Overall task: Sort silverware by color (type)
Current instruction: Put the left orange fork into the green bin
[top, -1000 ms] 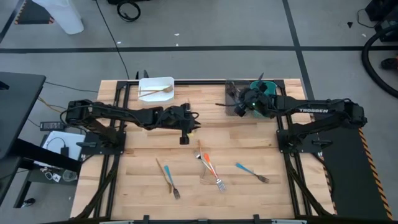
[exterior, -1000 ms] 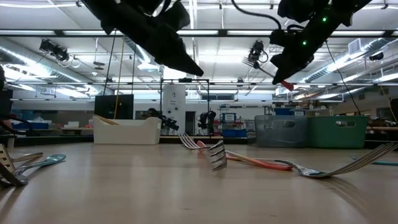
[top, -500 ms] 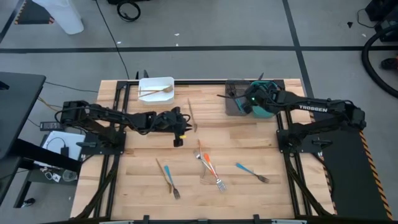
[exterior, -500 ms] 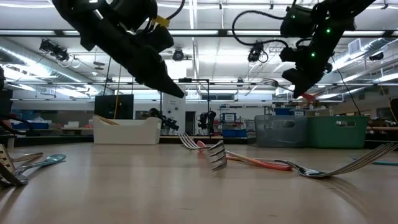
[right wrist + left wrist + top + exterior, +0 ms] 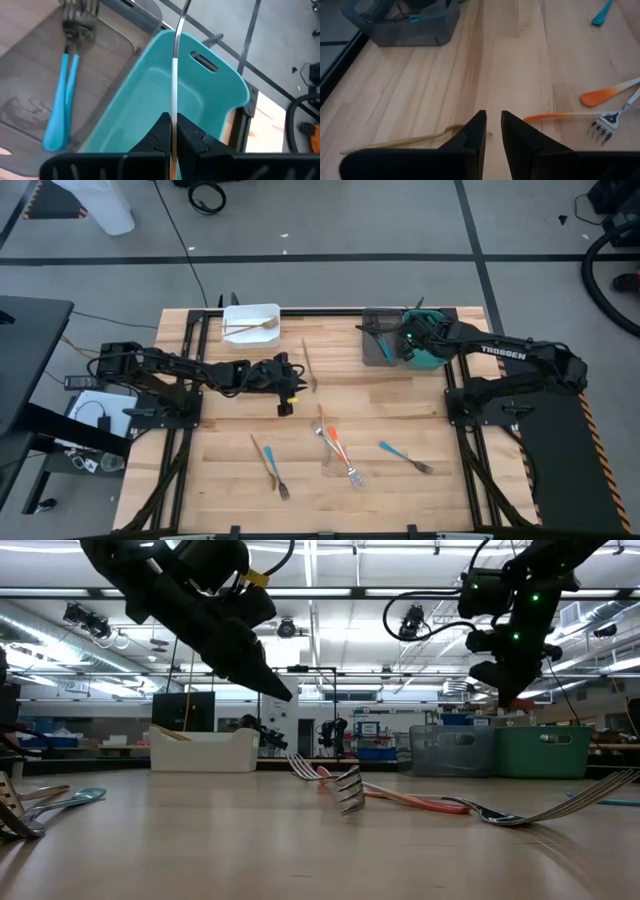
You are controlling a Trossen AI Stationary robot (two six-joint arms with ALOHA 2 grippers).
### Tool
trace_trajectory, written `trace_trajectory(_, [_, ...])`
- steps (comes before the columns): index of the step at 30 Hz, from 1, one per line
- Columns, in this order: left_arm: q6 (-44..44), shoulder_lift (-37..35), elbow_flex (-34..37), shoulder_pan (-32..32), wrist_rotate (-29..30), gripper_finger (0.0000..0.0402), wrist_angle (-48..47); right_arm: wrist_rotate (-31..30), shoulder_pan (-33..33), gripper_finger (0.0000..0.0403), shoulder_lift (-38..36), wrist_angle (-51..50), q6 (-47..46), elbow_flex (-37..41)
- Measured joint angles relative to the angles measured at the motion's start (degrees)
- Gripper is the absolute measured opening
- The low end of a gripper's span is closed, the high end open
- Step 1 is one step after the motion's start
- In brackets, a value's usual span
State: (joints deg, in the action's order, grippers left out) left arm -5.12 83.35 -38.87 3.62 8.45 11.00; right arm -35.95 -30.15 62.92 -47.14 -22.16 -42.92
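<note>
a slim metal utensil (image 5: 173, 75), seemingly a fork, is pinched by the right gripper (image 5: 171, 131) over the teal bin (image 5: 150, 100). the left gripper (image 5: 490, 131), narrowly parted, is held above a gold fork (image 5: 405, 142).

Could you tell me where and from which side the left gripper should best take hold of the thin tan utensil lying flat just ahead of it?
Probably at mid-handle, from straight above. The tan utensil lies flat and alone on the table, slim and straight, so fingers should straddle it across its width. The left gripper, slightly open, hangs beside it.
</note>
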Motion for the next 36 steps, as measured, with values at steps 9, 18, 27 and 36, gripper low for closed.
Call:
trace_trajectory(9, [0.0,0.0,0.0,0.0,-0.1,0.0066,-1.0,-0.2,-1.2,0.0016,0.2,-4.6,-3.2,2.3])
trace_trajectory(18, [0.0,0.0,0.0,0.1,-0.1,0.0066,-1.0,-0.1,-3.7,0.0016,1.1,-2.5,-3.8,4.7])
trace_trajectory(27, [0.0,0.1,0.0,0.1,-0.1,0.0066,-1.0,4.4,-6.9,0.0016,5.8,-2.5,-3.6,4.7])
trace_trajectory(36, [0.0,0.1,0.0,0.1,-0.1,0.0066,-1.0,6.4,-9.1,0.0018,10.2,-1.5,-1.7,4.7])
